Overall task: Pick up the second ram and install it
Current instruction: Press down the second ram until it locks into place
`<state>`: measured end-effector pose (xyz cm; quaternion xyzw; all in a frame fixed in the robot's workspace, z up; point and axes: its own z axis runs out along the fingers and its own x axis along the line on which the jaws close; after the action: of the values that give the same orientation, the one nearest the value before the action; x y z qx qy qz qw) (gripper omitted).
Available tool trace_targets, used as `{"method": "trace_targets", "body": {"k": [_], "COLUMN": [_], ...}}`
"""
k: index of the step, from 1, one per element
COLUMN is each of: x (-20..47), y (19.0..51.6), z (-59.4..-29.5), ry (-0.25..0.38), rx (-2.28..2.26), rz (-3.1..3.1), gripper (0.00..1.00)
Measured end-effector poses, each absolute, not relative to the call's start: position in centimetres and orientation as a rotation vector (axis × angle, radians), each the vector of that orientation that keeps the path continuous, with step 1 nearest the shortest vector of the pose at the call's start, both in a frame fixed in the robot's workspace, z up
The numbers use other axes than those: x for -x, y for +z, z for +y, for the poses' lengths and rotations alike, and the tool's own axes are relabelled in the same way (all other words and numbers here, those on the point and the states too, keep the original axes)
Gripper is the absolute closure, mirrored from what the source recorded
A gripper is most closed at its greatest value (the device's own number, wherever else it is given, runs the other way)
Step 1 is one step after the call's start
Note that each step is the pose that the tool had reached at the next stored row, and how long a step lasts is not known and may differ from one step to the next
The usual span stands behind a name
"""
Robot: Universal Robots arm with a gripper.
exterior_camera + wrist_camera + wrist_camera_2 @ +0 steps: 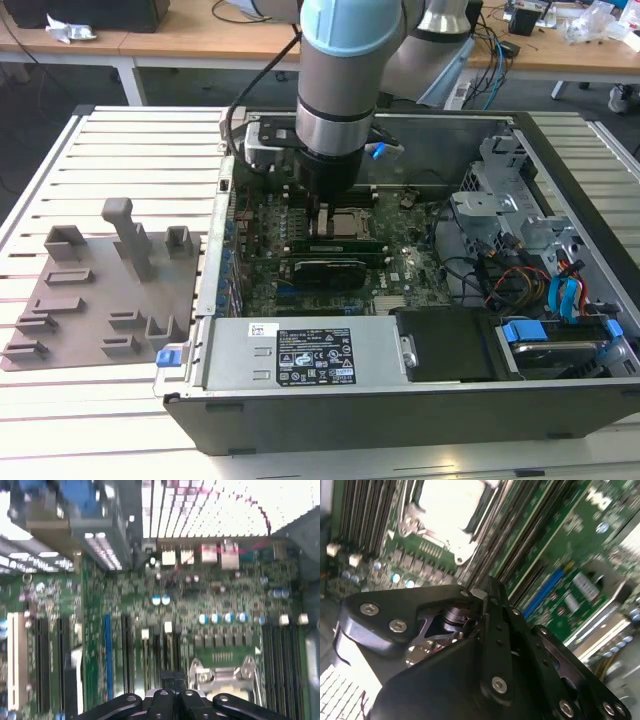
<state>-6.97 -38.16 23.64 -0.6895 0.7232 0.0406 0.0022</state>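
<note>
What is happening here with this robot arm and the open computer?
A grey robot arm reaches down into an open black computer case, its black gripper just above the green motherboard, beside the square metal CPU socket. A grey plastic tray lies at the exterior view's left.

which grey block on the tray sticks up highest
The narrow post near the tray's far edge in the exterior view; every other block sits much lower.
</note>
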Motion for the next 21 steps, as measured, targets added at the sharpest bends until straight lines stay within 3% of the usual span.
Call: {"method": "trace_targets", "body": {"k": [11, 17, 21], "x": [8.0, 3.2, 1.8], "y": [23.4, 23.4, 24.3], "z": [-38.1, -38.2, -38.1], "ry": [0.130, 0.204, 0.213], "rx": [2.161, 2.181, 2.184], "rz": [2.265, 2.291, 2.295], "gripper": [0.90, 0.90, 0.90]}}
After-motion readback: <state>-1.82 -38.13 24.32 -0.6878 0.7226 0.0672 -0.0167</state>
